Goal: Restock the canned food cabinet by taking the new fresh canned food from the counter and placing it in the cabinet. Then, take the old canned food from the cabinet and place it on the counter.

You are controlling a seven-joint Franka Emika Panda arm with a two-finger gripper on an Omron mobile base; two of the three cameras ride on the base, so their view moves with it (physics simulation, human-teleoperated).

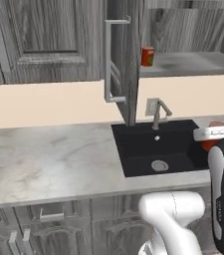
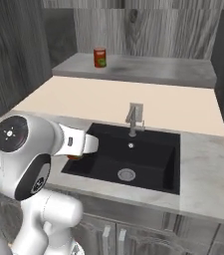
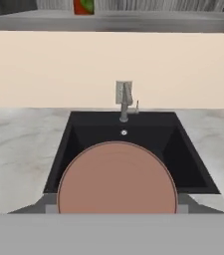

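My gripper (image 3: 117,208) is shut on a can (image 3: 117,179), whose round brownish top sits between the finger pads (image 3: 46,206) in the hand view. The can's red side (image 1: 210,145) peeks out under the white hand at the right, above the counter (image 1: 49,159) beside the sink. The red side (image 2: 74,157) also shows below the hand over the sink's left rim. The wall cabinet stands open, its door (image 1: 123,55) swung out edge-on with the silver bar handle (image 1: 107,60). Another red can (image 1: 147,56) (image 2: 100,58) stands upright at the left of the grey shelf (image 2: 148,69).
The black sink (image 2: 128,159) with its faction-grey faucet (image 2: 132,119) lies straight ahead of the hand. A beige backsplash (image 3: 108,64) runs below the shelf. Closed wall cabinets (image 1: 49,35) hang at the left, and low drawer-fronted cabinets (image 1: 54,224) sit under the counter.
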